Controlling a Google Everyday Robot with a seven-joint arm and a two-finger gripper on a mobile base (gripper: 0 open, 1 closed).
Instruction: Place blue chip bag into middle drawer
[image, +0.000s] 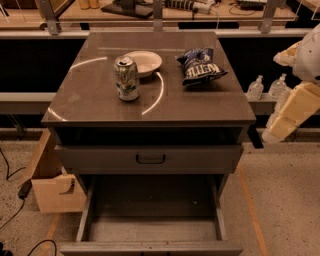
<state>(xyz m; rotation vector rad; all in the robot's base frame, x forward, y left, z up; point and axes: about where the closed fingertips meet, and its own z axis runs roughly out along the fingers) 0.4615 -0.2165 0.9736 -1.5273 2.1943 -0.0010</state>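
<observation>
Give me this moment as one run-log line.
stage: bag not yet grasped | blue chip bag: on cabinet top, back right | middle drawer: pulled open | gripper: beyond cabinet top's right edge, clear of bag

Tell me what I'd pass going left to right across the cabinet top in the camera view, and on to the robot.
First the drink can → white bowl → blue chip bag → then, beyond the right edge of the cabinet top, the gripper, hanging beside the cabinet and apart from the bag.
</observation>
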